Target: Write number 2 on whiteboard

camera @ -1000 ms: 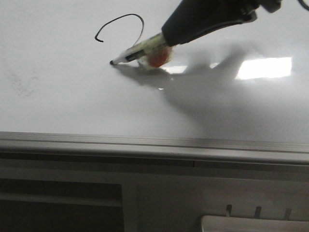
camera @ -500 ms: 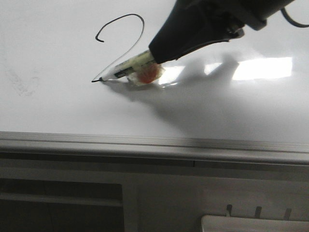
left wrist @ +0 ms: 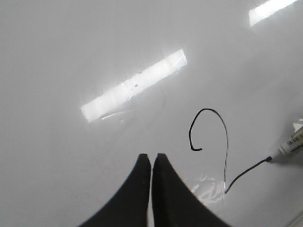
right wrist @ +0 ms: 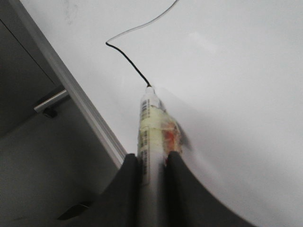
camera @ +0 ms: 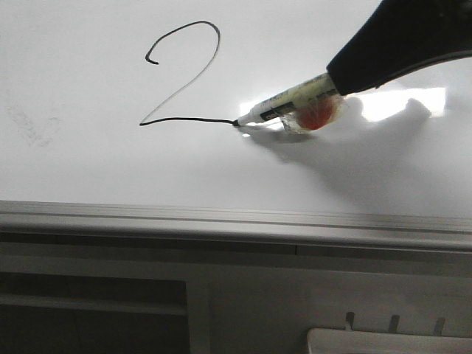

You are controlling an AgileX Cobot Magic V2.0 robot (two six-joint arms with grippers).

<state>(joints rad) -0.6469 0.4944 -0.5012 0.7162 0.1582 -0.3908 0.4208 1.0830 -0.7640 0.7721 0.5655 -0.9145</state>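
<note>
The marker is being gripped slanted by the right claw, keeping its tip on the number 2; the left claw is being kept closed, empty.

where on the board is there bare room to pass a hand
Bare whiteboard lies left of the number 2 and between its base and the bottom rail. Crowded right of the 2, where the right end effector holds the marker.

We see our 2 grippers in matte black: the left gripper has smooth, tapering fingers, and the right gripper has equally plain curved ones.
</note>
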